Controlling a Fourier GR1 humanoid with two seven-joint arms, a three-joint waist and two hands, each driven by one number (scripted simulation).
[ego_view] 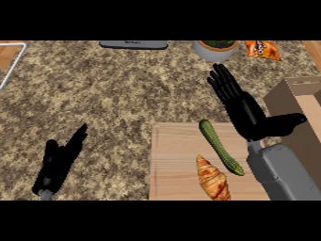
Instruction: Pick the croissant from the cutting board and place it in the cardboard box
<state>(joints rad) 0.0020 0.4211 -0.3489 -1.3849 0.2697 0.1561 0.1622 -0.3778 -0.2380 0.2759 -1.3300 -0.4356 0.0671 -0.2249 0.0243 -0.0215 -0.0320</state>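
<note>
Fingers (225, 84) straight, cucumber (220, 147) beside croissant (213, 178), perhaps touching

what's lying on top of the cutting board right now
On the cutting board lie a croissant and a cucumber. The open right hand and its forearm hide the board's right edge.

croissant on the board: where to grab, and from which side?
Grip the croissant across its thick middle, coming from above. It lies flat on the cutting board, long axis running roughly toward and away from the robot, tapering at both ends. The cucumber lies close on its right, so set the fingers on the open left flank. The right hand is open, beyond it.
</note>
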